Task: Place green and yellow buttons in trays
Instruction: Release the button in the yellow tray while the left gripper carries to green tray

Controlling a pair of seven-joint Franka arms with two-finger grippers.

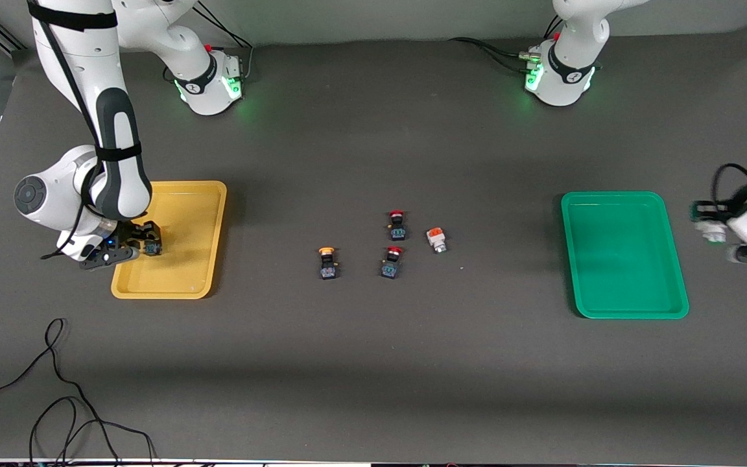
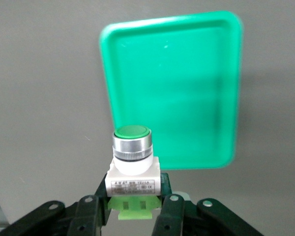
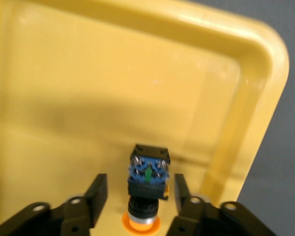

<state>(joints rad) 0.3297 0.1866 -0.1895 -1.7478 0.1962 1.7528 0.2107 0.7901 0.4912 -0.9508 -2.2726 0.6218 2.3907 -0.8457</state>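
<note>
The right end effector (image 1: 143,246) hangs low over the yellow tray (image 1: 198,194), close to that tray's rim at the right arm's end of the desk (image 1: 373,363). Its fingers (image 3: 99,192) stand apart on either side of a yellow-capped button (image 3: 147,183), with a gap showing on each side, so the button sits between them unclamped (whether it rests on the tray floor I cannot tell). The tray's raised edge curves round just beside it.

The left end effector (image 1: 711,224) hovers over bare desk just past the green tray (image 1: 626,198), toward the left arm's end. It is clamped on the green button (image 2: 132,164), holding the white body with the green cap away from the fingers.

Between the trays, well apart from both, lie a second yellow-capped button (image 1: 328,263), two red-capped buttons (image 1: 397,225), and an orange-topped white part (image 1: 436,239). Open desk surrounds this cluster, broadest on the side nearer the camera. A black cable (image 1: 56,389) loops near the desk's edge closest to the camera, at the right arm's end.
</note>
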